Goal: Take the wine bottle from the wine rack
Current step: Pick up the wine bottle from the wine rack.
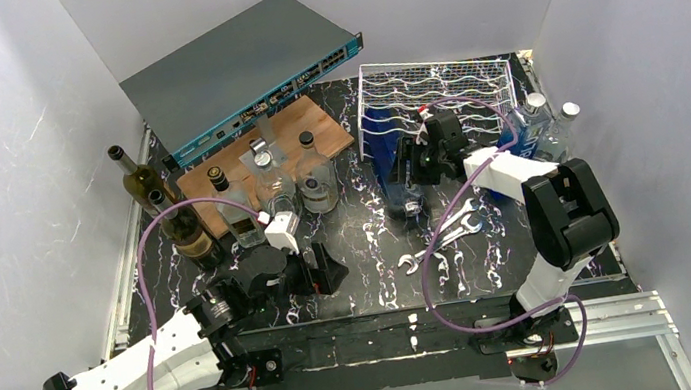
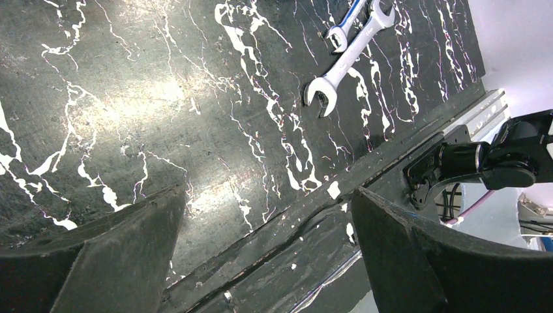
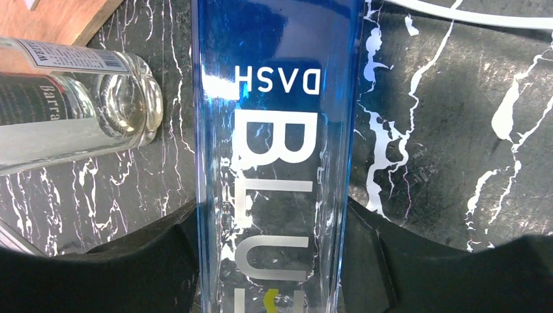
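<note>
The wine bottle [image 3: 277, 130] is tall blue clear glass with white lettering, and it fills the middle of the right wrist view. My right gripper [image 3: 280, 261] is shut on it, with a black finger pressed against each side. From above, the wine bottle [image 1: 383, 155] and right gripper [image 1: 411, 168] sit at the front left corner of the white wire wine rack [image 1: 459, 89]. I cannot tell whether the bottle still touches the rack. My left gripper [image 1: 316, 267] hangs open and empty low over the table's front edge, its jaws [image 2: 267, 235] wide apart.
Several glass bottles [image 1: 222, 206] stand on and beside a wooden board [image 1: 259, 146] at the left. One clear bottle [image 3: 72, 98] stands close to the blue one. A grey switch box [image 1: 239, 68] leans behind them. Wrenches [image 1: 447, 232] lie mid-table. Plastic water bottles [image 1: 542, 124] stand right of the rack.
</note>
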{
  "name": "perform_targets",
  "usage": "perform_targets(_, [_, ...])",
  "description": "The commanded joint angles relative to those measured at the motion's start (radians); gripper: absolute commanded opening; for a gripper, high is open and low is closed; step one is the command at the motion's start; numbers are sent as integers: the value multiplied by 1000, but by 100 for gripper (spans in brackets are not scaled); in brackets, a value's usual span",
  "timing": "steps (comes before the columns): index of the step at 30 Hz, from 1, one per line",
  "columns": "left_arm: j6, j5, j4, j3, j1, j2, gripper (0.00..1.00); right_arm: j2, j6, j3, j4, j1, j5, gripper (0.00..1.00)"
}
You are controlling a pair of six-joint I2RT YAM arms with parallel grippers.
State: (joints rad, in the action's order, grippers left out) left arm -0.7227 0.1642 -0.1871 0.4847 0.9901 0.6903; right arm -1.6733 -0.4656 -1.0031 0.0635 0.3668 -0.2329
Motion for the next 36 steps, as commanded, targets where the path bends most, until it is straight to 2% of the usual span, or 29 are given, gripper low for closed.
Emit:
perform_targets(1, [-3,-2,10,9,2,6,98,33,20,4,-11,-2,28,1])
perform_targets(6, [-4,-8,19,11,1,18,98,60,22,7,-4,20,48,1])
perform_targets(18, [-12,-13,26,12,2,27,98,126,69,-54,110,114,274,1])
perform_targets(36, [-11,-29,38,20,1,41,98,256,144,-66,268,126,245,1])
